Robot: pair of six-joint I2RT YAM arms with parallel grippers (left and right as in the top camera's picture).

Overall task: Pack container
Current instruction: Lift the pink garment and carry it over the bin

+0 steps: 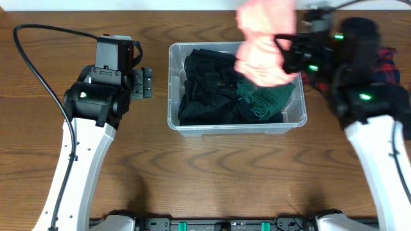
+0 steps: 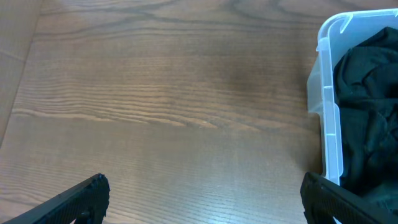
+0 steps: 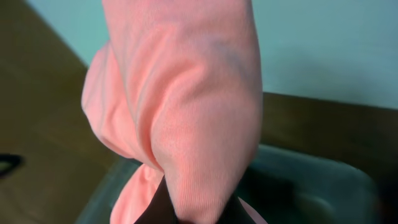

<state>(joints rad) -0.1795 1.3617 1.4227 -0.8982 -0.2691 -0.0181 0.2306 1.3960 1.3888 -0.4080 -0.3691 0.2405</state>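
The clear plastic container (image 1: pixel 180 122) stands mid-table and holds black clothing (image 1: pixel 209 90) and a dark green garment (image 1: pixel 266 99). My right gripper (image 1: pixel 282 48) is shut on a salmon-pink garment (image 1: pixel 263 42) and holds it above the container's right half. In the right wrist view the pink cloth (image 3: pixel 186 112) hangs bunched from the jaws over the container's inside. My left gripper (image 1: pixel 144 82) is open and empty over bare table just left of the container; its view shows the container's rim (image 2: pixel 329 106) with black cloth inside.
A red and dark plaid cloth (image 1: pixel 385 61) lies at the far right behind the right arm. A black cable (image 1: pixel 38 70) loops at the left of the wooden table (image 1: pixel 225 167).
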